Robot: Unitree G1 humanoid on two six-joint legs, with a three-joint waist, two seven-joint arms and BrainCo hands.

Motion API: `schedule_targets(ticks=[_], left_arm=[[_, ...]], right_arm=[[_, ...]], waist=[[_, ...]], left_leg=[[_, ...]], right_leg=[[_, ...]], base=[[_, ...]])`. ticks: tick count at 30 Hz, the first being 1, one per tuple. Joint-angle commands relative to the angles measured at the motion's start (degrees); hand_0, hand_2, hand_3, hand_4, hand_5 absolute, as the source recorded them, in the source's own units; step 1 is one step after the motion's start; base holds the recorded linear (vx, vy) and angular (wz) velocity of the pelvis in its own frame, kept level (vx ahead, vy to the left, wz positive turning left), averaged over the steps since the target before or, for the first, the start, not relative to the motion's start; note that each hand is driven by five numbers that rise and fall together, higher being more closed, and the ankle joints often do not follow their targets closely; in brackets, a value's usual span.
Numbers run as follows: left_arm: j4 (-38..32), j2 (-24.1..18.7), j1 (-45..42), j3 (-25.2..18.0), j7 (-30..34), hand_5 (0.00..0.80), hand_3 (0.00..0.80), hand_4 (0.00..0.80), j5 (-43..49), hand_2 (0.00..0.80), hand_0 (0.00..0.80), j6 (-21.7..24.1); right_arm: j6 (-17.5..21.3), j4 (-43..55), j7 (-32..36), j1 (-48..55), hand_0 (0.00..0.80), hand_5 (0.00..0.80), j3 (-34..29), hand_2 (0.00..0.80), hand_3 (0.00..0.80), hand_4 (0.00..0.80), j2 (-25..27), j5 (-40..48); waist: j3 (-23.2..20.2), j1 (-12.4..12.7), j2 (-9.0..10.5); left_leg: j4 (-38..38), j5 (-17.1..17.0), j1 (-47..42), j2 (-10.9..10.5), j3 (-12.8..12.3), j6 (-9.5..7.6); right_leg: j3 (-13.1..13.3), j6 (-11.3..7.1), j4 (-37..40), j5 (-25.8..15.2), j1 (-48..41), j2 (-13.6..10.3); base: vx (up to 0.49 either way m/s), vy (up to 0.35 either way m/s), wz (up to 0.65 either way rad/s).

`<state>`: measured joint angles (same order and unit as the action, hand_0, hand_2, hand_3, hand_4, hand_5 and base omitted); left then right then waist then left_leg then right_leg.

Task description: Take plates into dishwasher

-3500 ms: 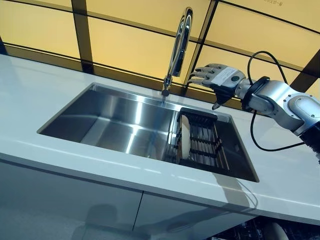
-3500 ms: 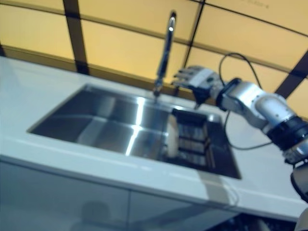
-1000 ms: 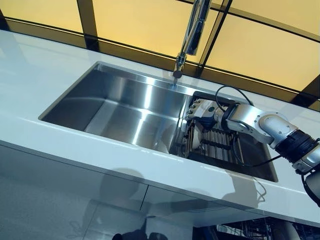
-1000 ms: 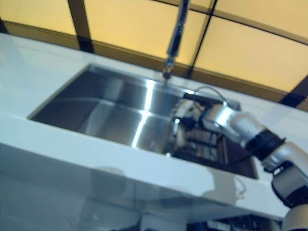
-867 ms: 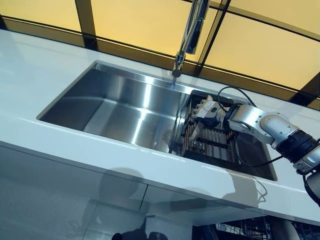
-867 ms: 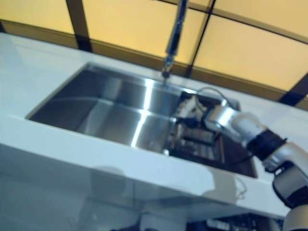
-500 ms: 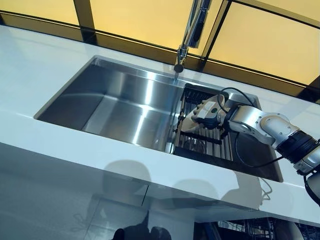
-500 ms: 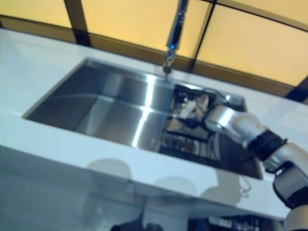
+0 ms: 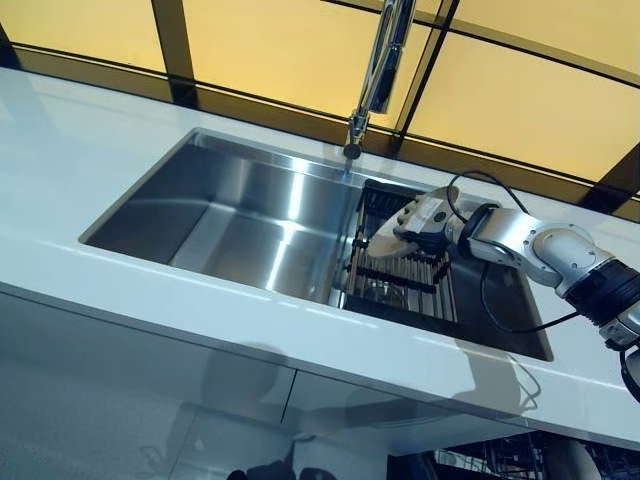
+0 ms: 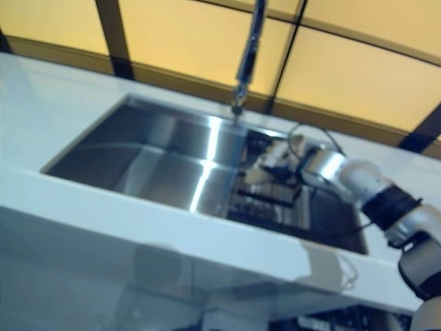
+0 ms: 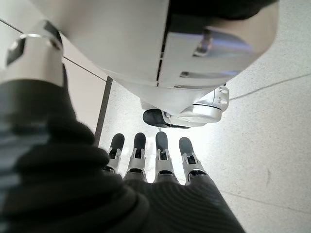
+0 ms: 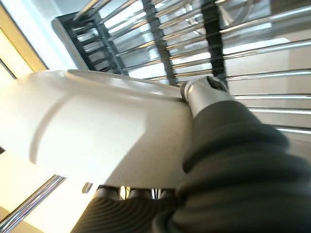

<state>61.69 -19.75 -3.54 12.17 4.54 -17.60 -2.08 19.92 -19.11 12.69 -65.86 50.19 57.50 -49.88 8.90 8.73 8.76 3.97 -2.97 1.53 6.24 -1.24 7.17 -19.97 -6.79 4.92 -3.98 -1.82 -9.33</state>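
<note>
My left hand (image 11: 155,155) hangs idle, fingers straight, off the worktop (image 9: 90,250). Over the rack (image 9: 405,285) at the sink's (image 9: 240,215) right end, my right hand (image 9: 432,218) pinches the plate (image 9: 392,243). Thin rim grip, so it might slip or clip the rack.

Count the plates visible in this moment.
2: a white plate pinched in the right hand above the rack in the sink, and one standing in the dishwasher. Others may be hidden.

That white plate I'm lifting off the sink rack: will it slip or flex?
The plate looks rigid and glazed, so probably no flex but slippery. The right hand seems to pinch only its rim; it may tilt. Likely breakable over the rack.
</note>
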Motion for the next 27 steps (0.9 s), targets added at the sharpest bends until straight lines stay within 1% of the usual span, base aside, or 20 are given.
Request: schedule_targets(ticks=[1,5,9,11,13,14,18,19,22,26,27], left_arm=[[2.8,0.6,1.0,1.9,0.3,0.000,0.000,0.000,1.4,0.000,0.000,-0.3],[3.0,0.8,0.8,1.6,0.2,0.000,0.000,0.000,1.6,0.000,0.000,-0.6],[3.4,0.9,0.7,0.9,0.2,0.000,0.000,0.000,2.3,0.000,0.000,-0.9],[3.5,1.1,1.0,0.9,0.1,0.000,0.000,0.000,2.5,0.000,0.000,-1.3],[3.6,1.2,1.0,0.7,0.1,0.000,0.000,0.000,3.0,0.000,0.000,-1.4],[3.6,1.2,1.0,0.7,0.1,0.000,0.000,0.000,3.1,0.000,0.000,-1.4],[4.0,1.3,1.5,0.5,0.7,0.000,0.000,0.000,3.5,0.000,0.000,-1.2],[4.0,1.3,1.6,0.6,0.6,0.000,0.000,0.000,3.4,0.000,0.000,-1.2],[4.1,1.4,1.9,0.8,0.9,0.000,0.000,0.000,3.8,0.000,0.000,-1.3],[4.3,1.2,1.8,0.7,1.4,0.000,0.000,0.000,4.3,0.000,0.000,-1.2],[4.5,1.2,1.9,0.9,1.7,0.000,0.000,0.000,4.4,0.000,0.000,-1.2]], right_arm=[[-2.1,-2.6,-2.2,-3.6,0.800,0.800,0.6,0.800,0.800,0.800,4.3,-2.6],[-2.6,-4.0,-2.4,-4.5,0.800,0.800,0.7,0.800,0.800,0.800,6.1,-3.6],[-4.9,-4.6,-2.8,-5.6,0.800,0.800,0.7,0.800,0.800,0.800,8.6,0.8],[-6.4,-5.0,-3.2,-5.2,0.800,0.800,-0.5,0.800,0.800,0.800,9.5,4.1],[-8.6,-5.2,-4.3,-4.0,0.800,0.800,-2.3,0.800,0.800,0.800,10.9,8.6],[-8.9,-5.2,-4.4,-3.9,0.800,0.800,-2.5,0.800,0.800,0.800,11.1,9.1],[-11.2,-6.4,-6.6,-1.5,0.800,0.800,-6.3,0.800,0.800,0.800,13.1,16.5],[-11.4,-6.6,-6.8,-1.2,0.800,0.800,-6.7,0.800,0.800,0.800,13.3,17.2],[-12.4,-8.1,-9.3,2.8,0.800,0.800,-11.5,0.800,0.800,0.800,15.2,20.4],[-13.4,-8.7,-9.6,6.5,0.800,0.800,-14.9,0.800,0.800,0.800,16.7,23.7],[-14.0,-9.0,-10.0,8.4,0.800,0.800,-16.9,0.800,0.800,0.800,17.5,26.2]], waist=[[-2.9,0.1,0.54],[-3.8,-0.6,0.81],[-5.1,-1.8,1.17],[-5.8,-2.6,1.31],[-6.3,-3.3,1.43],[-6.3,-3.4,1.45],[-6.8,-5.1,1.21],[-6.8,-5.2,1.17],[-7.2,-6.7,0.74],[-7.3,-7.9,0.23],[-7.5,-8.7,-0.05]], left_leg=[[1.0,1.0,-1.6,-1.4,-2.6,-1.73],[1.0,1.3,-2.3,-1.3,-3.0,-1.78],[1.0,1.8,-3.5,-1.1,-4.0,-1.83],[1.0,2.1,-4.2,-0.9,-4.6,-1.88],[1.0,2.4,-5.0,-0.7,-5.5,-1.97],[1.0,2.4,-5.0,-0.7,-5.6,-1.98],[1.0,3.1,-6.5,-0.5,-7.3,-2.20],[1.0,3.2,-6.6,-0.5,-7.4,-2.23],[1.0,3.8,-7.7,-0.4,-8.9,-2.46],[1.0,4.0,-8.4,-0.3,-9.8,-2.64],[1.0,4.0,-8.7,-0.3,-10.5,-2.67]], right_leg=[[2.1,-2.85,0.1,-0.8,-0.9,-1.8],[2.8,-2.89,0.1,-0.7,-1.2,-1.6],[4.0,-3.00,0.1,-0.7,-1.5,-1.3],[4.7,-3.12,0.1,-0.7,-1.6,-1.1],[5.4,-3.29,0.1,-0.8,-1.7,-1.0],[5.5,-3.31,0.1,-0.8,-1.7,-1.0],[7.0,-3.63,0.1,-1.1,-1.8,-1.0],[7.1,-3.65,0.1,-1.1,-1.8,-1.0],[8.4,-4.03,0.1,-1.4,-1.6,-1.0],[9.5,-4.28,0.1,-1.7,-1.4,-1.0],[10.1,-4.38,0.1,-1.9,-1.3,-1.1]], base=[[-0.011,0.019,-0.03],[-0.002,0.018,-0.05],[0.012,0.025,-0.09],[0.020,0.018,-0.18],[-0.001,0.011,-0.10],[-0.010,0.005,-0.22],[-0.017,0.013,-0.24],[-0.023,0.015,-0.27],[-0.024,0.003,-0.24],[-0.012,0.010,-0.21],[-0.005,0.022,-0.18]])
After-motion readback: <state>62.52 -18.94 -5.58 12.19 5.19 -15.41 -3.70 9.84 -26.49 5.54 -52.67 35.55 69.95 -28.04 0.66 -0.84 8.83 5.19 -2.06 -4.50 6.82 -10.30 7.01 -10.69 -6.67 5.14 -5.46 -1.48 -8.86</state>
